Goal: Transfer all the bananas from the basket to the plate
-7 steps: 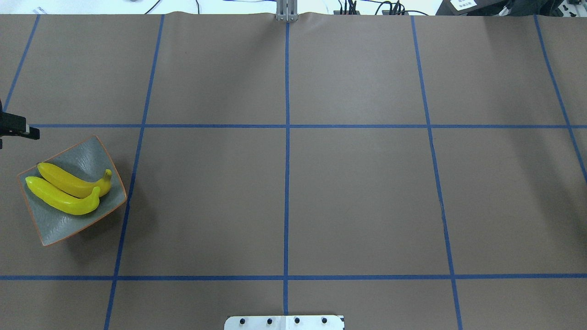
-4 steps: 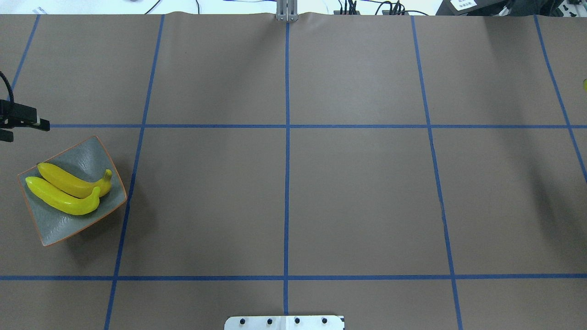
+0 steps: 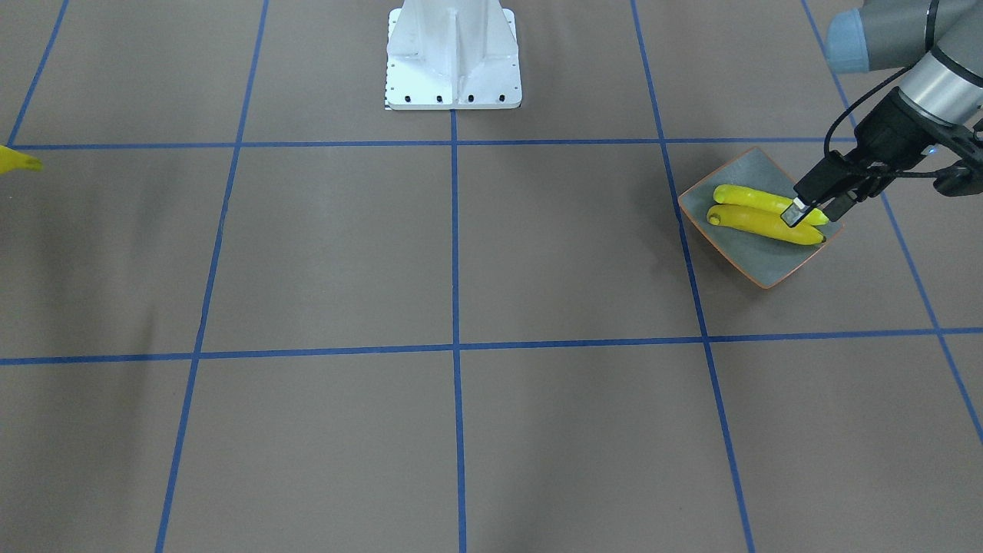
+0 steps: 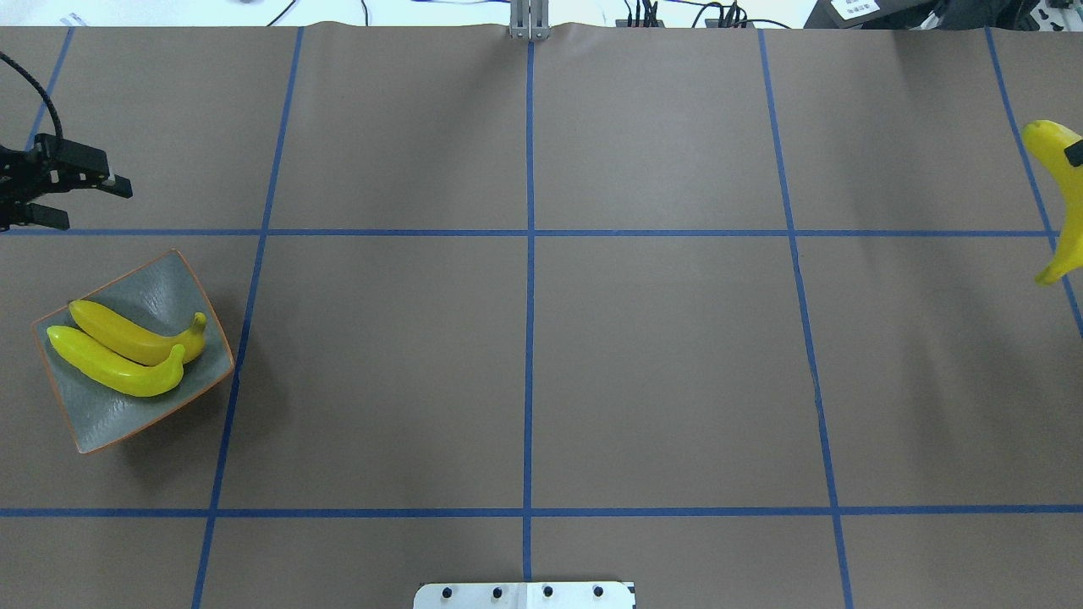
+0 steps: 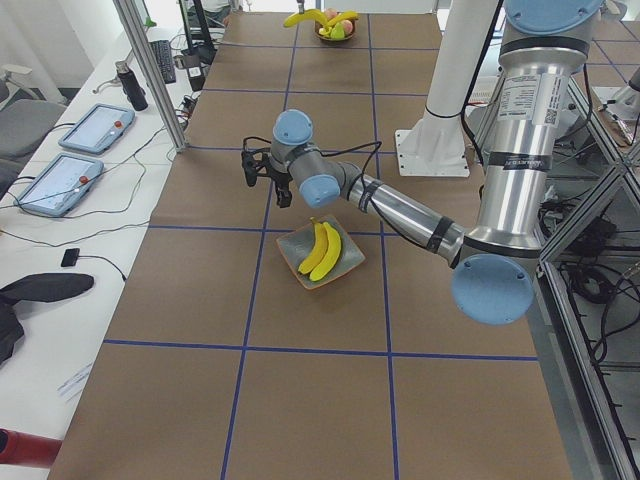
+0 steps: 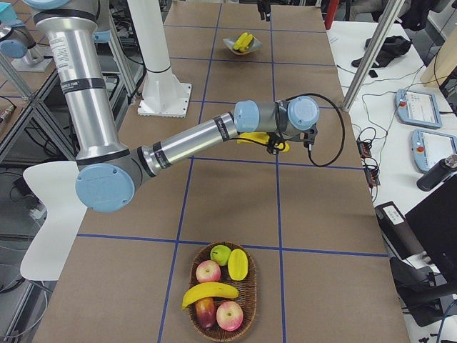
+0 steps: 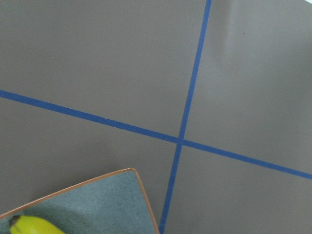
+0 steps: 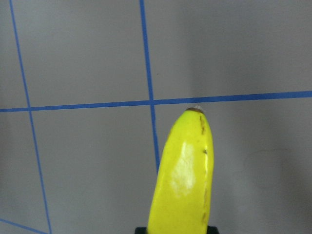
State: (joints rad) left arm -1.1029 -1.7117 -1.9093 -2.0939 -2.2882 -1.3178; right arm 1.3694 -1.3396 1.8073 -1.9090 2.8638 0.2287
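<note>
The plate (image 4: 101, 423) sits at the table's left and holds two bananas (image 4: 127, 351) side by side; it also shows in the front view (image 3: 756, 265). My left gripper (image 4: 96, 208) is open and empty, hovering just beyond the plate's far edge. My right gripper (image 6: 277, 145) is shut on a third banana (image 4: 1058, 203) and holds it above the table at the far right; the wrist view shows this banana (image 8: 184, 175) close up. A fourth banana (image 6: 209, 291) lies in the basket (image 6: 251, 304).
The basket also holds apples (image 6: 208, 271) and other fruit, at the table's right end. The white robot base (image 3: 453, 57) stands at the near middle edge. Blue tape lines cross the brown table.
My left gripper has moved away from the plate toward the far side. The banana in my right gripper has come into the overhead view from the right edge.
</note>
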